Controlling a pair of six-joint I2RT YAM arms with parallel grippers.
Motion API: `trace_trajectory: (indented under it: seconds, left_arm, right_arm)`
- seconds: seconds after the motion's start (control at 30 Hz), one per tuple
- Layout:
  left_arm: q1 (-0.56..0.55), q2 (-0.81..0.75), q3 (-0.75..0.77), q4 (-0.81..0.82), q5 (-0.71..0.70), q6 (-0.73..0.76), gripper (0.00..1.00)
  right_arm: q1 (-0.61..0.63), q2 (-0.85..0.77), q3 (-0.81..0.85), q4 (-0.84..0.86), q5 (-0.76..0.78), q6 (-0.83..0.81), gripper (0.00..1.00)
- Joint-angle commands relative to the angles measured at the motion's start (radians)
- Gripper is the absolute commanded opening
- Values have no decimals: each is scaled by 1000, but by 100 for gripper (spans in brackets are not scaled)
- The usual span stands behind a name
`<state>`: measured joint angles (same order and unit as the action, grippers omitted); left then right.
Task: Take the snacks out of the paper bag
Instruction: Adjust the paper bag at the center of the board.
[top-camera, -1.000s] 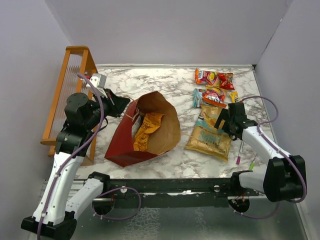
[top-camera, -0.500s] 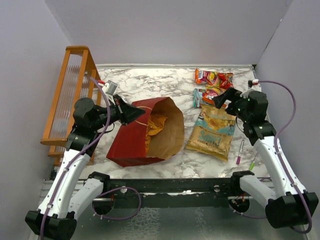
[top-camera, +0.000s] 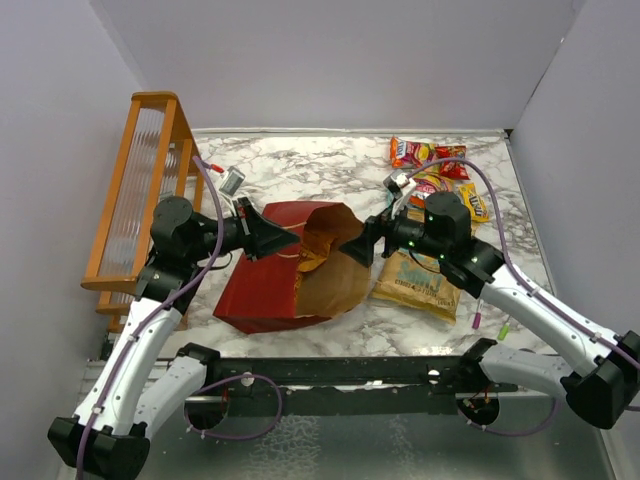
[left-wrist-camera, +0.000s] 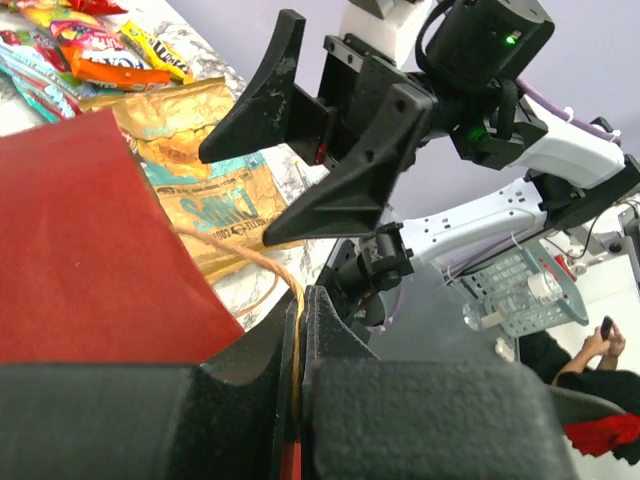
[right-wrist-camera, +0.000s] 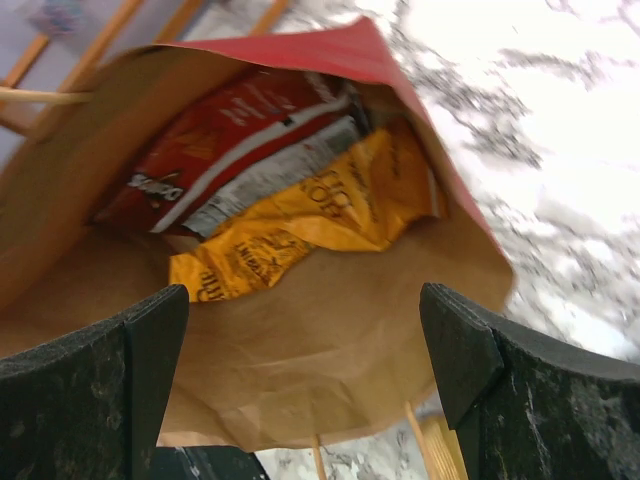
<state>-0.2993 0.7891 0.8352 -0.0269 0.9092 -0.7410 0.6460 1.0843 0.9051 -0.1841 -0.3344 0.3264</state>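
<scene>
The dark red paper bag (top-camera: 262, 290) lies on its side, its brown mouth facing right. My left gripper (top-camera: 288, 238) is shut on the bag's tan handle (left-wrist-camera: 262, 262) and holds the upper lip up; its jaws (left-wrist-camera: 300, 305) pinch the cord. My right gripper (top-camera: 358, 246) is open at the bag's mouth; it also shows in the left wrist view (left-wrist-camera: 300, 140). In the right wrist view (right-wrist-camera: 308, 375) a yellow packet (right-wrist-camera: 300, 225) and a red packet (right-wrist-camera: 225, 130) lie inside the bag. A gold packet (top-camera: 425, 280) and several small snacks (top-camera: 428, 158) lie on the table to the right.
An orange wooden rack (top-camera: 140, 190) stands along the left edge, close behind my left arm. A pink pen (top-camera: 478, 318) and a green pen (top-camera: 503, 330) lie at the near right. Grey walls enclose the marble table (top-camera: 300, 165).
My right gripper has swung left from over the gold packet to the bag's mouth. My left gripper has moved right with the bag's upper lip.
</scene>
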Motion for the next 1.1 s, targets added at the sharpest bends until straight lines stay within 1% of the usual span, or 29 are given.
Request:
trace_trajectory:
  seconds: [0.0, 0.03, 0.07, 0.13, 0.23, 0.4, 0.47, 0.6, 0.73, 0.87, 0.93, 1.0, 1.07]
  left_arm:
    - [-6, 25, 156, -222, 38, 215, 0]
    - [-6, 30, 182, -259, 12, 243, 0]
    - [-6, 31, 197, -278, -16, 259, 0]
    - [-6, 35, 218, -286, -58, 268, 0]
    - [-7, 37, 242, -277, -141, 276, 0]
    - [-7, 70, 313, -303, -336, 343, 0]
    - [-6, 94, 346, -317, -399, 373, 0]
    - [-7, 153, 408, -320, -433, 431, 0]
    - [-7, 213, 459, -256, -447, 468, 0]
    - [-5, 284, 527, -186, -428, 555, 0]
    - [-5, 339, 596, -178, -403, 601, 0]
    - [-5, 410, 686, -203, -386, 634, 0]
    - [-5, 466, 756, -229, -339, 655, 0]
  right_arm:
    - [43, -63, -17, 124, 60, -43, 99]
    - [43, -66, -19, 115, 83, -38, 99]
    - [42, -68, -19, 111, 66, -49, 99]
    - [43, -66, -37, 126, -9, -57, 99]
    - [77, -41, -71, 147, 0, 18, 99]
    - [304, 25, -86, 166, 198, 47, 99]
    - [359, 36, -116, 205, 236, 85, 99]
    - [406, 64, -144, 261, 302, 128, 99]
    - [419, 103, -123, 266, 399, 151, 99]
    - [419, 149, -64, 249, 509, 148, 99]
    - [419, 191, -30, 240, 520, 153, 99]
    - [419, 225, -6, 243, 506, 166, 100]
    - [419, 256, 10, 248, 487, 186, 99]
